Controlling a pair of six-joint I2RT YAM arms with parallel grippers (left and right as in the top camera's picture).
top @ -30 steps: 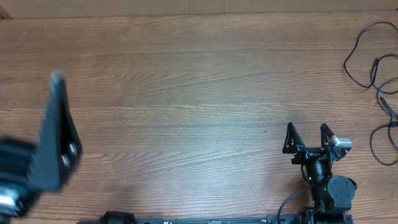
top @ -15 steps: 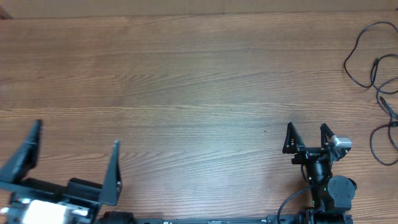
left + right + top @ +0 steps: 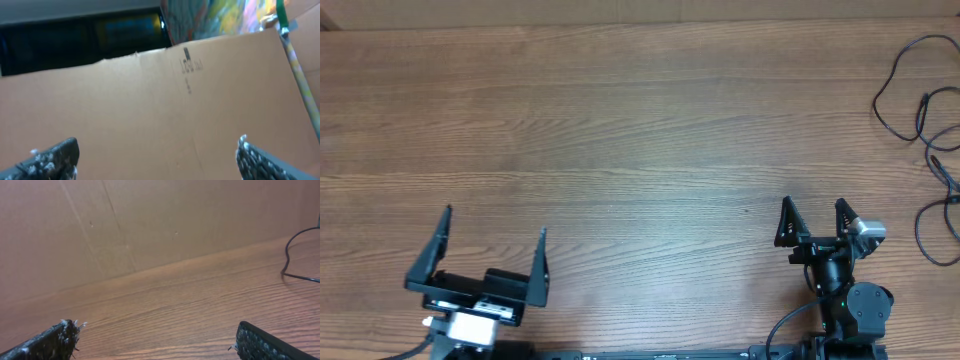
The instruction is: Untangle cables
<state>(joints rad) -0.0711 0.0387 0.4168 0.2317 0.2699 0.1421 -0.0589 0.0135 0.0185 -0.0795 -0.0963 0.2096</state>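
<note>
The cables [image 3: 928,130] are thin black cords lying in loose loops at the far right edge of the wooden table, partly cut off by the frame. One loop [image 3: 295,255] shows at the right edge of the right wrist view. My right gripper [image 3: 814,220] is open and empty near the table's front edge, well left of and below the cables. My left gripper [image 3: 492,250] is open and empty at the front left, far from the cables. The left wrist view shows my left gripper [image 3: 157,155] with its fingers wide apart, and no cable.
A cardboard wall [image 3: 150,100] stands along the table's far edge and also shows in the right wrist view [image 3: 150,220]. Bare wooden tabletop [image 3: 640,140] lies between the arms and the cables.
My left arm has swung in from the far left edge toward the right and is still moving near the table's front edge with its fingers open. The right arm and the cables have not moved.
</note>
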